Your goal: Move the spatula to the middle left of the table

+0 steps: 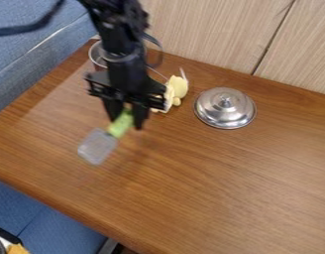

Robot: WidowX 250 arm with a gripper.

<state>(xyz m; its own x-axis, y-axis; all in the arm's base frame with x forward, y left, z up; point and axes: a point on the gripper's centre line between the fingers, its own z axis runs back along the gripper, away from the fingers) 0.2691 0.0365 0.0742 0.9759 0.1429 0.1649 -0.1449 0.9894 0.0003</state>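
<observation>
The gripper (pixel 127 119) hangs over the left part of the wooden table (pixel 218 183), its two black fingers shut on the green handle of the spatula (pixel 97 146). The spatula's grey, flat blade points down and to the left of the fingers. Part of the handle is hidden by the gripper.
A silver lid with a knob (pixel 225 107) rests toward the back, right of the gripper. Just behind and right of the gripper is a pale yellow toy (pixel 178 86). A metal pot (pixel 95 55), partly covered by the arm, stands at the back left corner. A wooden panel borders the back.
</observation>
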